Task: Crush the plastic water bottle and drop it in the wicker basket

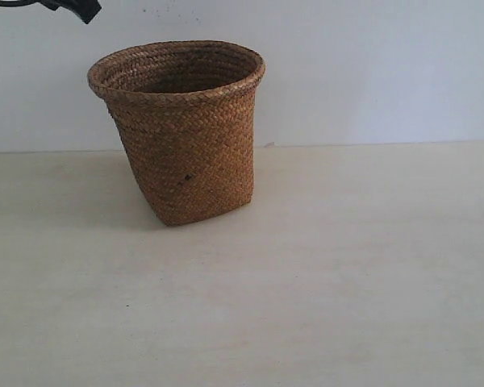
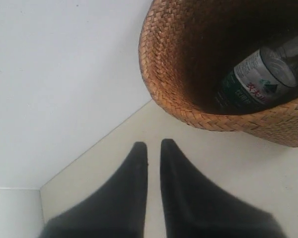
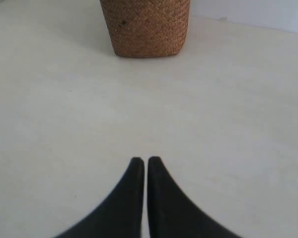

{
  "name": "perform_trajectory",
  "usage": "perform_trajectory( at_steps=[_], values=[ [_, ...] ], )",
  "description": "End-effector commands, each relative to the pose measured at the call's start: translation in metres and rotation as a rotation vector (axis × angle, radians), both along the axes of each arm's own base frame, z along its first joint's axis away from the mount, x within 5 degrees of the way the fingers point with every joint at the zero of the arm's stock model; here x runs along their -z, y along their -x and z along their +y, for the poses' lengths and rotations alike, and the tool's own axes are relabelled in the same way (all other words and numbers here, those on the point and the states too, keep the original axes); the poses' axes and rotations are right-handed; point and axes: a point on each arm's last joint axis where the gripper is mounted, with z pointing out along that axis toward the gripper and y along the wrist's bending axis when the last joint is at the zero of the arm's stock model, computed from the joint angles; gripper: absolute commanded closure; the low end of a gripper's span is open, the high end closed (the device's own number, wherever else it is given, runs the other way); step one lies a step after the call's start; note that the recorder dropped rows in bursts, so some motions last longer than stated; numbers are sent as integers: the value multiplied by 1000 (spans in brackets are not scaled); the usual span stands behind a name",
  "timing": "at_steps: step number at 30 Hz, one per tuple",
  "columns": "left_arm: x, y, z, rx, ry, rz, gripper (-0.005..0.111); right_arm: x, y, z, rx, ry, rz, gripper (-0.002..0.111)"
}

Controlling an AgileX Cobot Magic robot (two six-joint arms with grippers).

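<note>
The wicker basket (image 1: 185,137) stands upright at the back of the table, left of centre. In the left wrist view the plastic water bottle (image 2: 253,82) lies inside the basket (image 2: 164,74), leaning on its inner wall, with the white-and-green label showing. Its cap is hidden. My left gripper (image 2: 154,144) is raised beside the basket's rim, its fingers only a narrow slit apart and holding nothing. A black part of the left arm (image 1: 74,8) shows at the exterior view's top left corner. My right gripper (image 3: 146,159) hangs shut and empty over the table, well short of the basket (image 3: 144,25).
The pale table (image 1: 347,266) stretches in front of and to the right of the basket. A white wall (image 1: 371,72) rises right behind the basket, meeting the table's far edge.
</note>
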Motion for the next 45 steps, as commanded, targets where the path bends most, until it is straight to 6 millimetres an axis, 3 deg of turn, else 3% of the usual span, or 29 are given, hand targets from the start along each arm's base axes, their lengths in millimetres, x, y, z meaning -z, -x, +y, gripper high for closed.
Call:
perform_trajectory(
  at_steps=[1,21,26,33,38,45],
  values=[
    [-3,1,-3,6,35,-15,103,1,0,-1,0,7,-9,108],
    [-6,-1,-4,21,44,-48,103,1,0,-1,0,7,-9,108],
    [-4,0,-9,14,137,-25,103,1,0,-1,0,7,-9,108],
    [-26,44,-3,52,431,-88,103,1,0,-1,0,7,-9,108],
    [-52,103,26,63,533,-208,103,1,0,-1,0,7,-9,108],
    [-57,172,66,94,589,-363,103,1,0,-1,0,7,-9,108]
  ],
)
